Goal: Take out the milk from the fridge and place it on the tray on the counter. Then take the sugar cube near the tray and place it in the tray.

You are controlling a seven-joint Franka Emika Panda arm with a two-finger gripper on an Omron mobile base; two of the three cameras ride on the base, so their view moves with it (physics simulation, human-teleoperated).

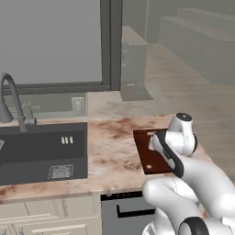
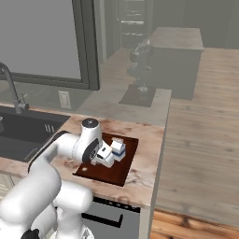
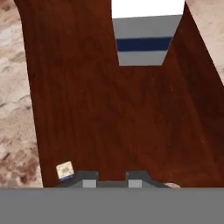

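The milk (image 2: 118,149) (image 3: 144,39), a small white carton with a blue band, stands upright on the dark reddish-brown tray (image 2: 105,173) (image 1: 146,158) (image 3: 109,113) on the counter (image 1: 110,151). My gripper (image 2: 105,157) (image 3: 112,178) hangs low over the tray just in front of the carton. It is partly open, with nothing between its fingers. The sugar cube (image 3: 64,170), tiny and white, lies on the tray at its edge, just beside one fingertip (image 3: 89,177) and outside the grip. The fridge is out of view.
A black sink basin (image 1: 41,151) (image 2: 23,130) with a grey faucet (image 1: 11,101) lies left of the tray. The counter ends just right of the tray, with wood floor beyond. A grey dishwasher front (image 1: 124,209) sits below the counter edge.
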